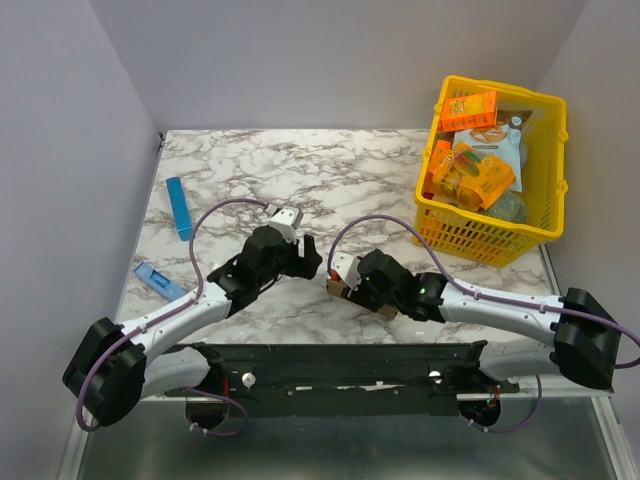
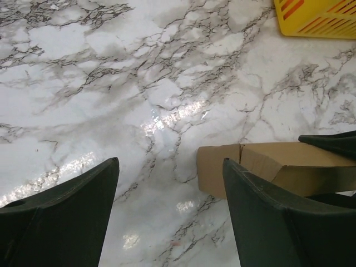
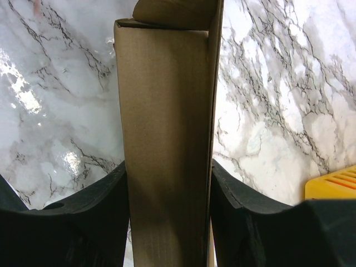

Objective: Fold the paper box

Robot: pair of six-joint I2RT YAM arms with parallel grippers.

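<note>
The paper box (image 3: 167, 83), a slim carton of plain brown unprinted cardboard, is being gripped lengthwise between the fingers of the right gripper (image 3: 168, 164). Its far end is projecting well past the fingertips, with a rounded flap standing up there. It is lying just outside the left gripper (image 2: 169, 161), beside one finger.

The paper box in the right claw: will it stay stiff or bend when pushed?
The paper box looks like thin cardboard, so probably light. Seemingly hollow, it may crush if the right claw squeezes harder. Its loose end flap will likely bend.
</note>
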